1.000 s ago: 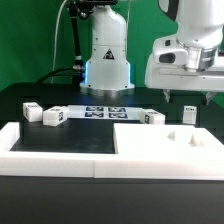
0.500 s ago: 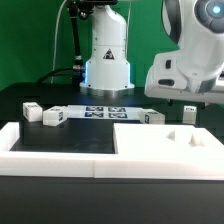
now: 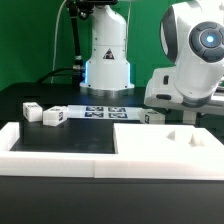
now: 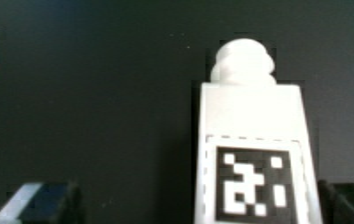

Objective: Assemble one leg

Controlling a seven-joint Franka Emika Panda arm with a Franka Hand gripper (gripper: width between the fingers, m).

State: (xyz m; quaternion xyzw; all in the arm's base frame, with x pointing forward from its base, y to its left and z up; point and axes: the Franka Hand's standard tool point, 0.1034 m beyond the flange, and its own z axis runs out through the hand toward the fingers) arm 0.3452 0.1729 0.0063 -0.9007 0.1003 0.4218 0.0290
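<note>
In the wrist view a white leg (image 4: pixel 254 140) lies on the black table, with a black-and-white tag on its face and a rounded peg (image 4: pixel 245 62) at its far end. My gripper (image 4: pixel 197 205) is open. Its dark fingertips (image 4: pixel 41 203) stand on either side of the leg's near end, and the leg is closer to one of them. In the exterior view my gripper (image 3: pixel 188 108) hangs low at the right behind the plate, and this leg shows below the white hand.
A large white plate (image 3: pixel 165 150) with holes lies at the front right. Two other small white legs (image 3: pixel 30 110) (image 3: pixel 52 117) stand at the exterior view's left and one (image 3: pixel 152 117) stands behind the plate. The marker board (image 3: pixel 100 112) lies before the robot base.
The arm has swung and tilted, and the hand has come lower over the right-hand leg, which showed below the hand earlier and still does now.
</note>
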